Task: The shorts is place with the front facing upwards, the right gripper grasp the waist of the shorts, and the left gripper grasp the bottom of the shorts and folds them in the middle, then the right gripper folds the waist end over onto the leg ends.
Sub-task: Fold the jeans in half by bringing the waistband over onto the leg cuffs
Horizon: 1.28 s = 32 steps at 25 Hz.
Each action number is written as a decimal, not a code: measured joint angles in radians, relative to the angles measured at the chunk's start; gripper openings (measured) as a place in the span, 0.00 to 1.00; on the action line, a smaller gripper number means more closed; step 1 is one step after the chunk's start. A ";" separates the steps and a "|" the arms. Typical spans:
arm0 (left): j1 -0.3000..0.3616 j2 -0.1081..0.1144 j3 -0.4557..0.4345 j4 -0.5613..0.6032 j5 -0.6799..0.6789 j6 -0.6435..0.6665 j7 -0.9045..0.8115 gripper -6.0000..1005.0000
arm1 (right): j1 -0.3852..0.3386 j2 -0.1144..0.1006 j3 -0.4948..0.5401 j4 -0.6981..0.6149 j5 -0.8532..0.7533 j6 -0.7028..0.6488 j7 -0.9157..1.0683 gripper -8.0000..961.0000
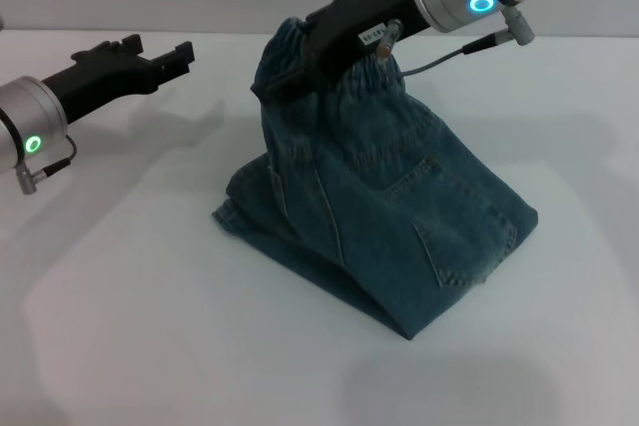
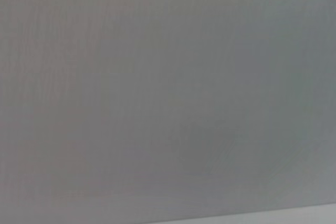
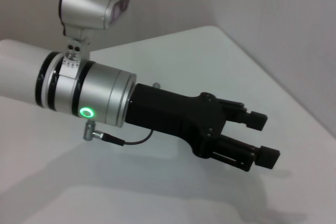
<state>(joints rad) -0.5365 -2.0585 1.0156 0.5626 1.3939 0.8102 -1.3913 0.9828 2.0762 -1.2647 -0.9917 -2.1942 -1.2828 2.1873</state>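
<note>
Head view: the shorts (image 1: 384, 216) are draped at frame centre on the table (image 1: 120, 326).
Right gripper (image 1: 300, 72): clamped on the waist end (image 1: 290, 47), lifted for folding over.
Left gripper (image 1: 160, 55): released, empty, upper left.

text: none readable | right gripper (image 1: 300, 72): small white label, illegible

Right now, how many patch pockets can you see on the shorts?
1. It lies on the sloping back panel of the shorts, facing the camera: the patch pocket, low on the right side. A second may be hidden in the folds below the right gripper.
</note>
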 joint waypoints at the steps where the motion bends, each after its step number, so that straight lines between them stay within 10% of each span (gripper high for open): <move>1: 0.000 0.000 0.000 0.001 -0.002 -0.002 0.001 0.82 | -0.004 0.000 -0.010 -0.009 -0.001 0.008 0.000 0.73; 32: 0.009 0.004 -0.104 0.015 -0.007 -0.074 0.092 0.82 | 0.004 0.006 -0.153 -0.049 -0.145 0.021 0.100 0.76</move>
<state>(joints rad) -0.5278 -2.0543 0.9117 0.5775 1.3867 0.7360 -1.2996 0.9863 2.0822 -1.4173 -1.0408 -2.3394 -1.2615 2.2870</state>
